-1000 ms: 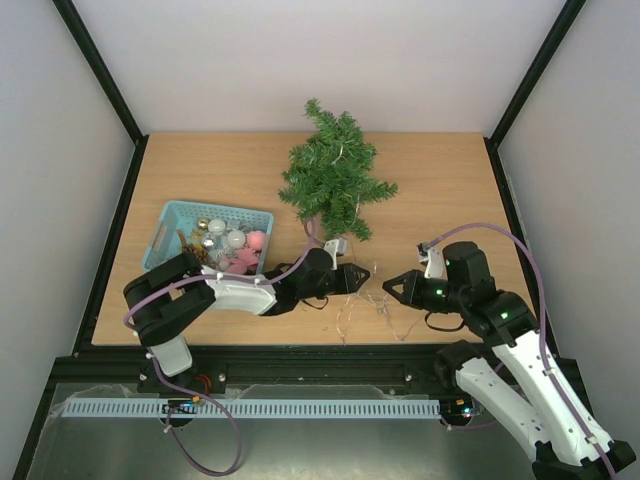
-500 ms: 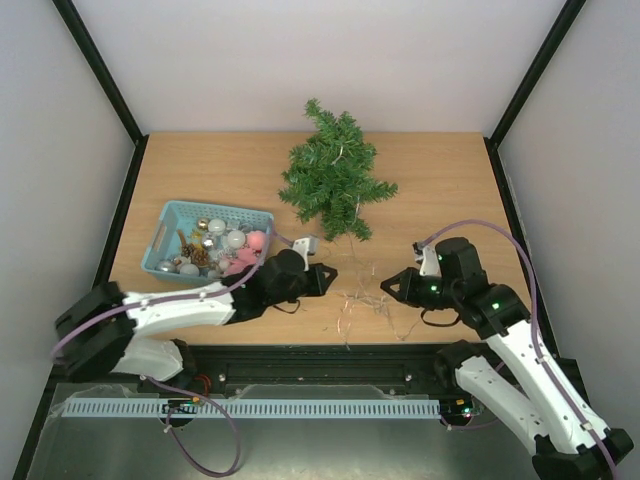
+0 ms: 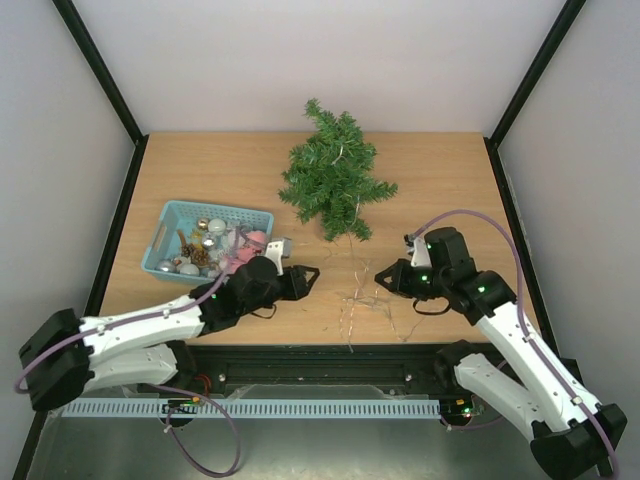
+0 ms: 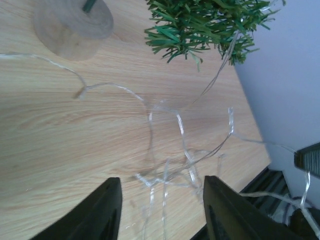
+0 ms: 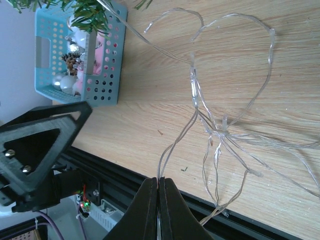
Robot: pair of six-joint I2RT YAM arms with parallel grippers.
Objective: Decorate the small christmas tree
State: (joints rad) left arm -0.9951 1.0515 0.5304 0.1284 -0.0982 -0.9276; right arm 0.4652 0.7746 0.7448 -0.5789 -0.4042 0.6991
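The small christmas tree [image 3: 333, 185] stands at the back middle of the table on a round wooden base [image 4: 72, 27]. A thin clear light string [image 3: 360, 295] trails from its branches into a loose tangle on the wood near the front edge. My left gripper [image 3: 308, 275] lies low to the left of the tangle. Its jaws are open and hold nothing, with the wire [image 4: 165, 175] on the table just ahead of them. My right gripper [image 3: 383, 282] is to the right of the tangle, shut on a doubled strand of the light string [image 5: 220, 130].
A teal basket [image 3: 210, 238] with silver balls, pinecones and pink ornaments stands at the left, just behind my left arm. The black front rail [image 5: 125, 175] runs right below the right gripper. Grey walls close in the table on three sides.
My left arm has drawn back to the left, away from the tree's base, with its elbow swinging far left. The right gripper has shifted slightly left and farther in with the strand.
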